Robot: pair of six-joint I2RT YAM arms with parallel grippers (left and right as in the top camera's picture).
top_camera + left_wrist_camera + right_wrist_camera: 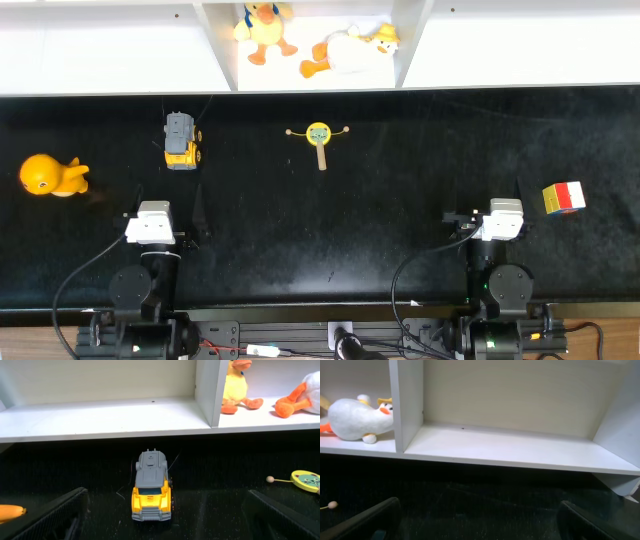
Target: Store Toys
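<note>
orange duck [52, 176] at left edge of counter [330, 240] | left tool [166, 495] fingers apart | truck [181, 140] near back edge, long axis back-to-front, nose toward front edge | rattle [319, 135] mid-back, handle toward front edge | right tool [479, 504] fingers apart | cube [563, 198] near right edge

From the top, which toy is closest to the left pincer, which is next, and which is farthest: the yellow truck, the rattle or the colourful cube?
Starting from the left pincer:
1. Yellow truck, just ahead of it on the left side.
2. Rattle, near the middle, off to its right.
3. Colourful cube, far over on the right side.
</note>
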